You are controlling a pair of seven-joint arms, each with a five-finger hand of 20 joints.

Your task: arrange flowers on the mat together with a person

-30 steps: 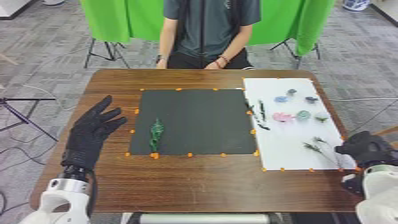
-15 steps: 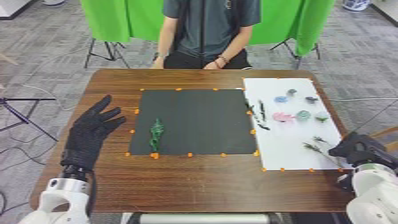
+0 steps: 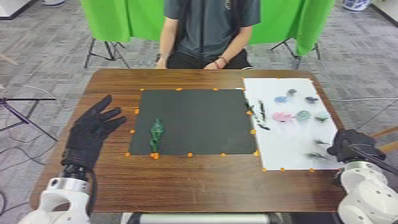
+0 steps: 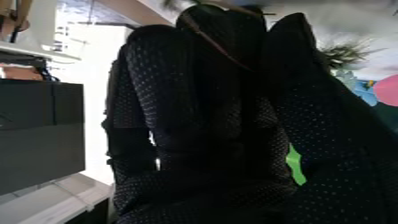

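Note:
In the head view my right hand [image 3: 356,143] is at the right edge of the white sheet [image 3: 281,137], beside two thin green sprigs, the upper sprig [image 3: 320,142] and the lower sprig [image 3: 316,155]. The right wrist view has my right hand [image 4: 209,100] with fingers fairly straight and a thin brown stem [image 4: 213,42] lying across them. My left hand [image 3: 91,131] stays open left of the dark mat [image 3: 197,122]. On that mat lies a green leafy stem [image 3: 156,135]. The sheet also bears a pink flower [image 3: 282,117] and a pale green flower [image 3: 303,116].
A blue flower [image 3: 281,99], small dark flowers [image 3: 311,100] and long dark leaf stems [image 3: 260,112] lie on the sheet. Orange tape pieces [image 3: 189,155] edge the mat. Across the table a person's hands [image 3: 216,64] rest near the far edge.
My right hand has stayed at the sheet's edge. The lower sprig has shifted down and slightly right, and the long sprig stems seen earlier are no longer visible. My left hand kept still.

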